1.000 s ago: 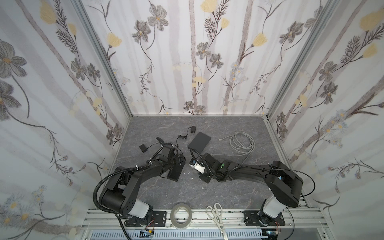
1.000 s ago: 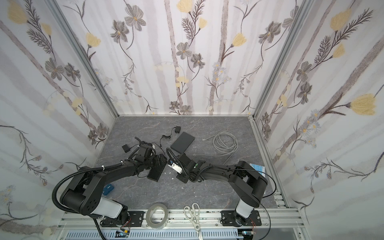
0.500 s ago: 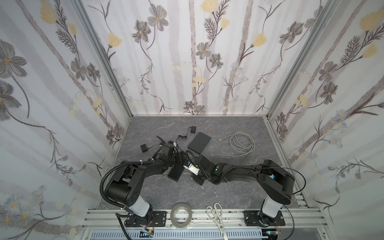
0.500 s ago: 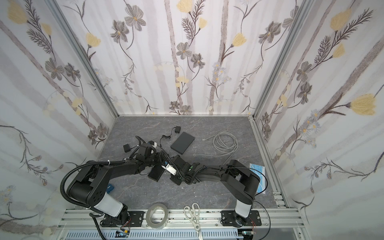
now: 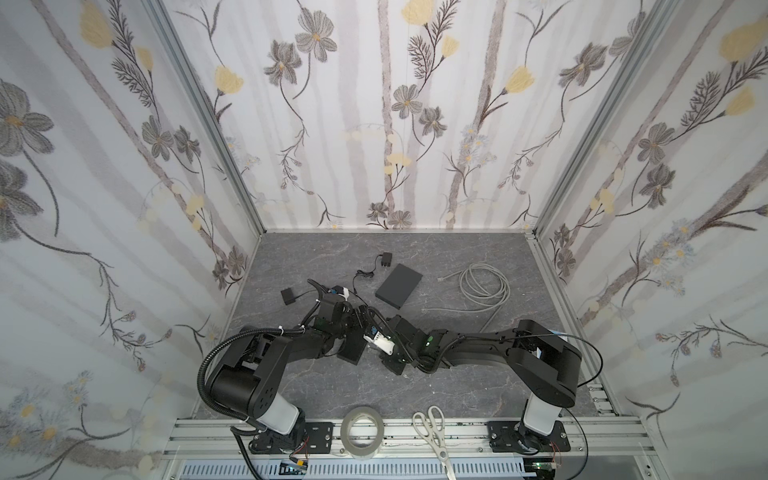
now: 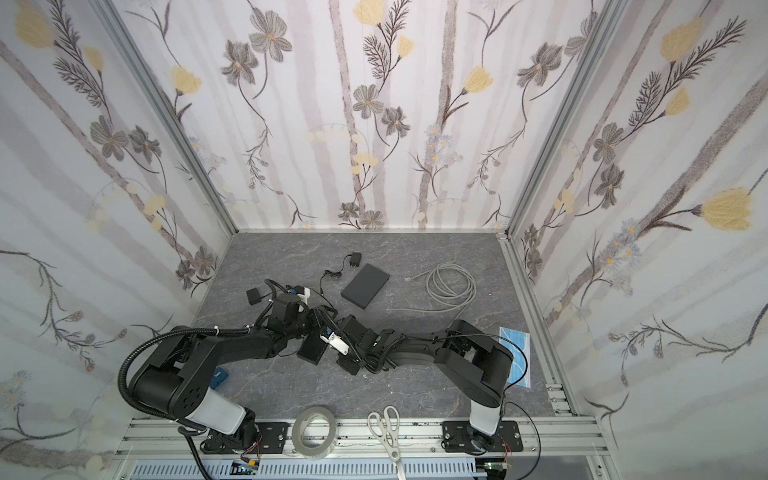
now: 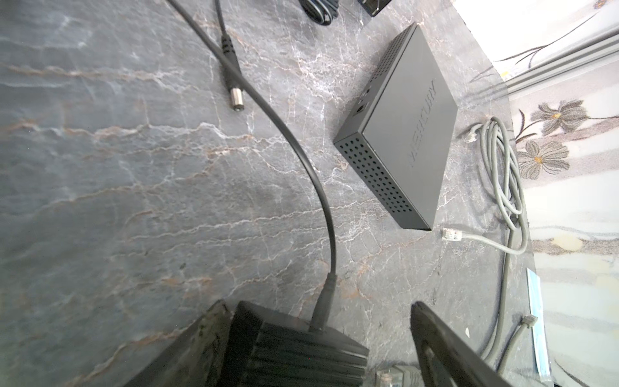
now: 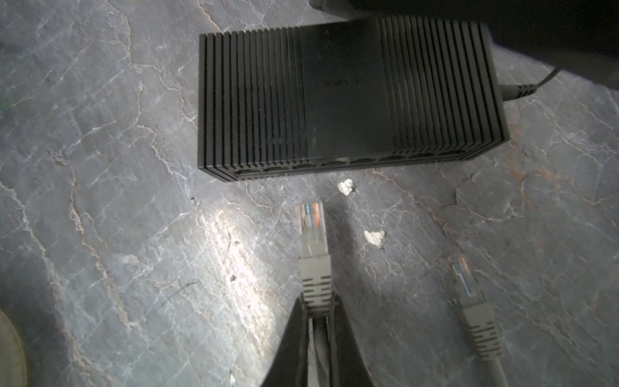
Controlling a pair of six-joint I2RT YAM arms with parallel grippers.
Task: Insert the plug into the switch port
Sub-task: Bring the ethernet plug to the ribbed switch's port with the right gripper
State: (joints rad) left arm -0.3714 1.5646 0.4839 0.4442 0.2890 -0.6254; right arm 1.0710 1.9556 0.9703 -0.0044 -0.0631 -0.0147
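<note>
The switch (image 8: 345, 97) is a ribbed black box lying flat on the grey table, seen in both top views (image 5: 351, 345) (image 6: 311, 350). Its row of ports (image 8: 348, 164) faces the plug. My right gripper (image 8: 316, 305) is shut on the grey boot of the clear plug (image 8: 311, 231). The plug points at the ports, a short gap away, just above the table. My left gripper (image 7: 318, 306) stands open astride the switch (image 7: 291, 351). One finger lies against the switch's side and the other stands apart. A black power lead (image 7: 315, 187) runs out of the switch's end.
A loose second grey plug (image 8: 469, 295) lies beside the held one. A flat dark box (image 5: 399, 286), a coiled grey cable (image 5: 484, 286) and a loose barrel connector (image 7: 234, 97) lie farther back. Tape roll (image 5: 362, 430) and scissors (image 5: 432, 432) rest on the front rail.
My right gripper has carried the plug leftward, closer to the switch. The left gripper has stayed around the switch while its arm shifted a little.
</note>
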